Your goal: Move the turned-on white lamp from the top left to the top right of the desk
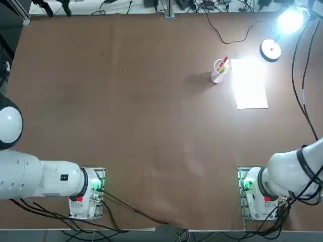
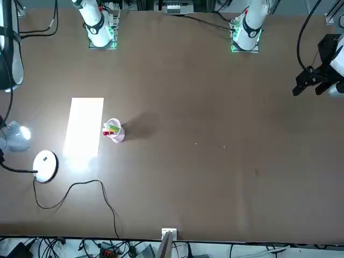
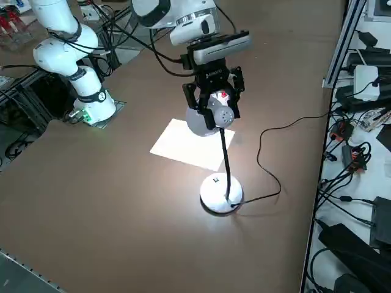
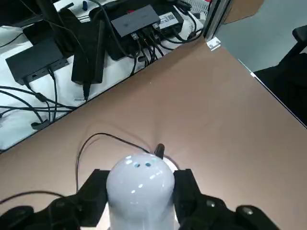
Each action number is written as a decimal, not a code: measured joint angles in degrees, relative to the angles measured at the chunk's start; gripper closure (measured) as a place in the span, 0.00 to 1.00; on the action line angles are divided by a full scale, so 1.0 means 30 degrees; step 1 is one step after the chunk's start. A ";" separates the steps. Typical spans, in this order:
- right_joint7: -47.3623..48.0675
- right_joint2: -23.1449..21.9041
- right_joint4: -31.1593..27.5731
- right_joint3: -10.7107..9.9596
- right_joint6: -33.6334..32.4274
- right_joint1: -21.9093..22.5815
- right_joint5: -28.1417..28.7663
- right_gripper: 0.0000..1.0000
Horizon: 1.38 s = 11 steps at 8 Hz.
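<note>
The white lamp stands at the far right of the brown desk (image 1: 151, 126). Its round base (image 1: 271, 50) rests on the desk and its head (image 1: 290, 21) glows brightly. In the right side view my right gripper (image 3: 211, 111) is shut on the lamp head (image 3: 201, 122), above the slim neck and the base (image 3: 220, 194). In the right wrist view, the two black fingers (image 4: 189, 191) press on either side of the white head (image 4: 140, 184). The thin black cord (image 1: 237, 35) trails from the base toward the far edge.
A white sheet of paper (image 1: 251, 83) lies just in front of the lamp, lit by it. A small clear cup with red and yellow pens (image 1: 220, 69) stands at the paper's left. Cables and boxes (image 3: 360, 159) crowd the ledge beyond the desk's right edge.
</note>
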 joint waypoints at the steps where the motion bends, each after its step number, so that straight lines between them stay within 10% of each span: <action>1: 0.0000 -0.0238 -0.0334 0.0001 0.0032 0.0000 0.0100 0.26; 8: 0.0287 -0.0849 -0.1290 0.0019 -0.0002 0.0008 0.0323 0.26; 11: 0.0893 -0.0863 -0.1417 0.0087 -0.0275 0.0208 0.0414 0.00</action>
